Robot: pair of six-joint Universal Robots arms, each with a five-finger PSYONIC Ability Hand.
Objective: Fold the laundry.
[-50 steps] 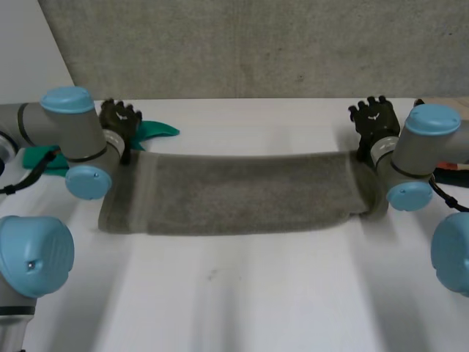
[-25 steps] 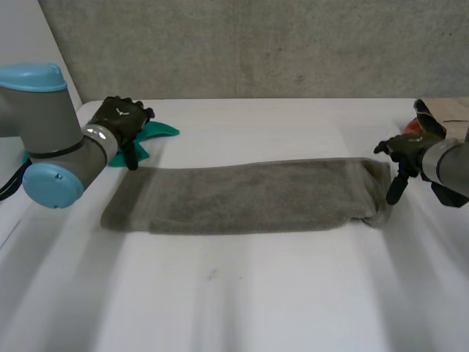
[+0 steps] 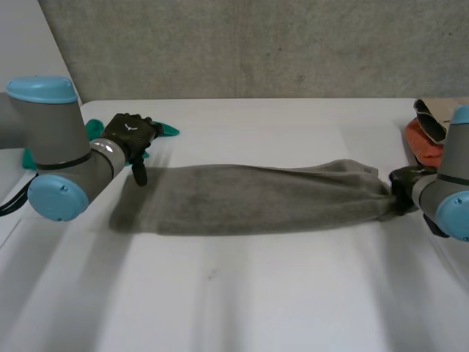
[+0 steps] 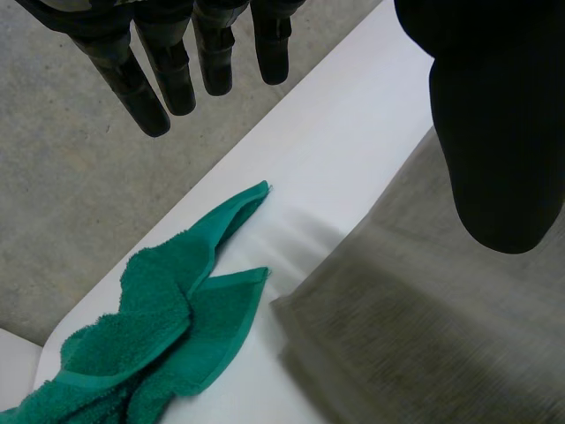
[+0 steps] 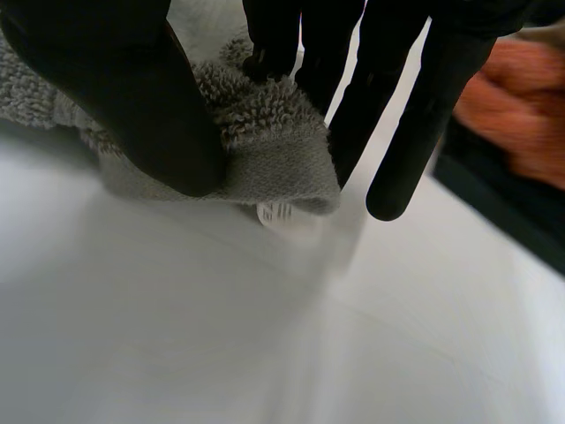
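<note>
Head view: the grey towel [image 3: 249,199] was a flat, even strip a second ago with a hand at each far corner. Now its right end is bunched up and the strip tapers toward the right hand [image 3: 403,182], which has dropped to the table [image 3: 256,293] and grabbed that end. The left hand [image 3: 128,132] still hangs just over the towel's far left end. My read is that the right hand is set to drag or carry its end across for the next fold, while the left end lies free. A green cloth [image 3: 167,130] sits behind the left hand and an orange cloth [image 3: 421,139] beyond the right hand

Left wrist view: fingers [image 4: 141,88] straight and spread, thumb [image 4: 494,132] above the towel [image 4: 424,336], holding nothing. The towel is a dense, matte weave with a doubled edge. The green cloth [image 4: 168,336] is looped terry, crumpled, just beside the towel's corner but not touching it

Right wrist view: thumb [image 5: 132,97] presses the thick terry end [image 5: 265,141] against the fingers, a firm pinch with the other fingers straight alongside. A small white label [image 5: 278,212] pokes out beneath. The table is smooth and glossy, and the orange cloth [image 5: 521,106] looks fuzzy
</note>
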